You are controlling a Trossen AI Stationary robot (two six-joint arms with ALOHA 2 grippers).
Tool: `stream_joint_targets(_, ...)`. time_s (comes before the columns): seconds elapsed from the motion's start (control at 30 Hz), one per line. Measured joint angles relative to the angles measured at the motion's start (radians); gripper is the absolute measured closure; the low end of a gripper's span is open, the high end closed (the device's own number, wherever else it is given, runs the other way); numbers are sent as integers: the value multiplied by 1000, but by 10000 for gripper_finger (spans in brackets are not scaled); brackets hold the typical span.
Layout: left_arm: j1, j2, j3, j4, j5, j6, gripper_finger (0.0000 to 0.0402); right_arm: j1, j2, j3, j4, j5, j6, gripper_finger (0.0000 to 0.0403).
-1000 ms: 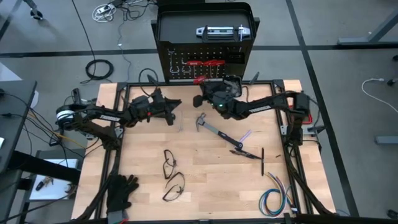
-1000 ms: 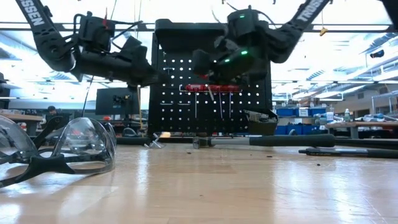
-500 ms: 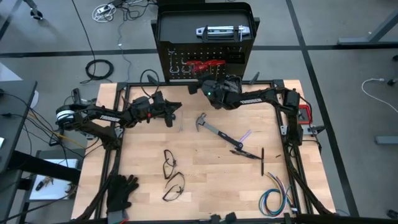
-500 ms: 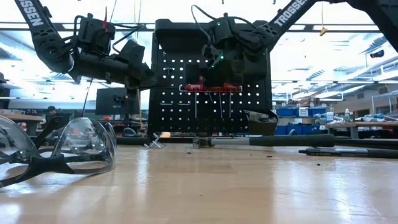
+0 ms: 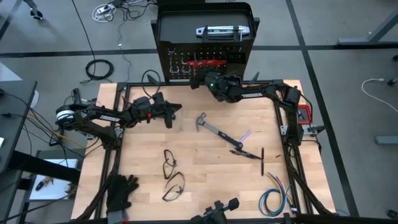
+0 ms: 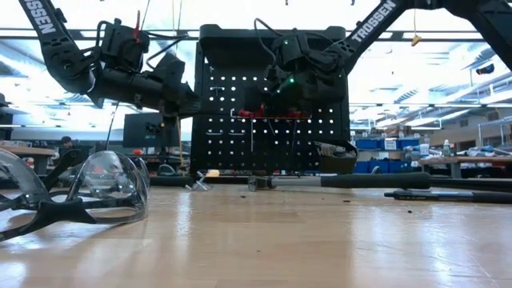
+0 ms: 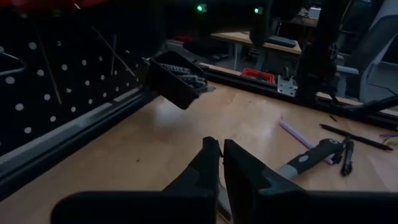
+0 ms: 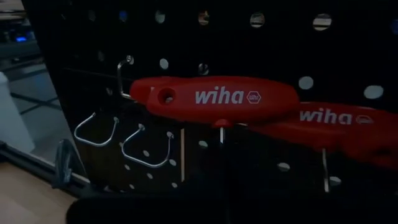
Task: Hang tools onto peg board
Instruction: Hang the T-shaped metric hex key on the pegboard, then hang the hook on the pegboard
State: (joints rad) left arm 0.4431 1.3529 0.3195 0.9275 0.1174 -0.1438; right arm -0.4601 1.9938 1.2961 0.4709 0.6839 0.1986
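- A robotics lab or workshop: wooden workbench [image 5: 205,168] on grey floor, cables [image 5: 99,70] strewn about.
- Beyond, desks [image 6: 464,160] under ceiling lights.

Black perforated peg board [image 5: 205,37], red tool handles [image 8: 217,98], pale wooden table [image 5: 199,168], black gloves [image 5: 120,191]

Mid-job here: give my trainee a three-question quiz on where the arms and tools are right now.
1. True or false: the right gripper is up at the peg board, beside the red-handled tools.
2. Which tool lies on the table nearest its centre? A) hammer B) C-clamp C) tape measure
3. Fill in: the left gripper hovers over the table with its fingers ____.

Key
1. True; the right wrist view shows the red handles hanging on the board close ahead.
2. A, the black-handled hammer.
3. Shut, and holding nothing.
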Motion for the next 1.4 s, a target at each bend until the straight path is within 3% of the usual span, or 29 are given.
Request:
stream_joint_targets(0.37,-1,0,0,-5,17,-25,379,-27,0,0,-37,-50,34,394)
stream_joint_targets(0.83,-1,0,0,-5,50,-21,378,-11,2,-2,-53,-45,36,299)
stream_joint_targets(1.4,-1,0,1,-40,105,-19,378,46,-17,-2,-156,-8,70,300)
